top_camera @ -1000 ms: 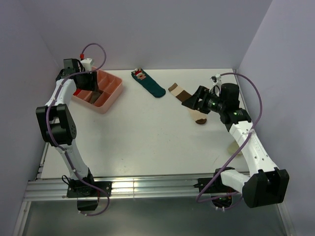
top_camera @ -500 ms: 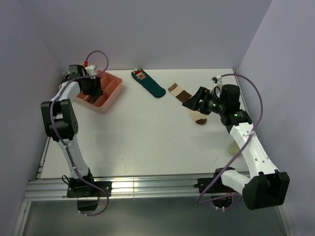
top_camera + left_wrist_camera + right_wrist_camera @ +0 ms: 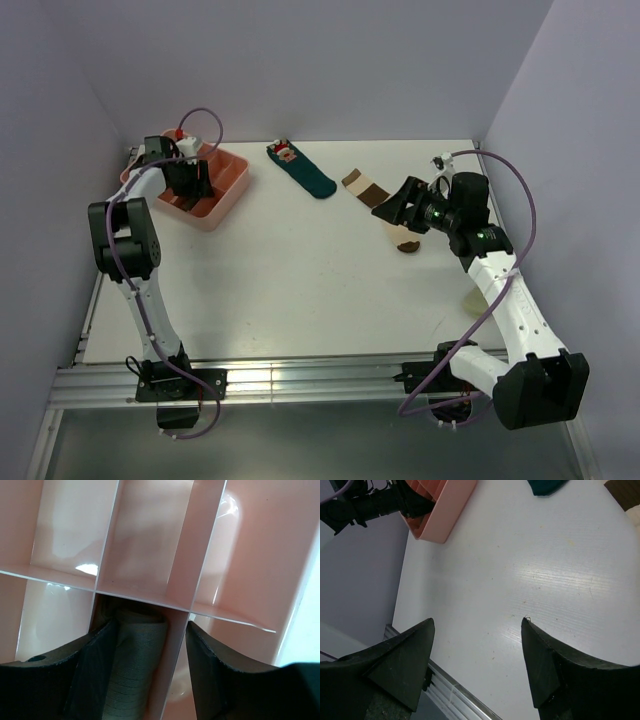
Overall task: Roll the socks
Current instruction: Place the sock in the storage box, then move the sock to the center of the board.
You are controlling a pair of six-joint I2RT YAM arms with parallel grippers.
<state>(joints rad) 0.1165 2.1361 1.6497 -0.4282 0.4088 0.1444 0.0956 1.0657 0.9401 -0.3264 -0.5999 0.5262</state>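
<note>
My left gripper [image 3: 197, 183] is down inside the pink divided tray [image 3: 228, 196]. In the left wrist view its jaws [image 3: 152, 624] stand open across a divider wall. A rolled, ribbed greyish-tan sock [image 3: 137, 665] lies in the compartment against the left finger. The cream sock with brown and tan bands [image 3: 362, 187] lies flat at the back right of the table, and my right gripper [image 3: 398, 205] hovers over its middle. In the right wrist view that gripper [image 3: 478, 621] is open and empty, with only the sock's brown end [image 3: 626, 490] showing at the top right.
A dark teal sock with a red-and-white figure [image 3: 302, 170] lies at the back centre; its toe shows in the right wrist view [image 3: 546, 486]. A small pale beige thing [image 3: 471, 300] sits by the right arm near the table's right edge. Purple walls close in the sides.
My left gripper has moved right and down from just above the tray into it. The right arm has barely moved.
</note>
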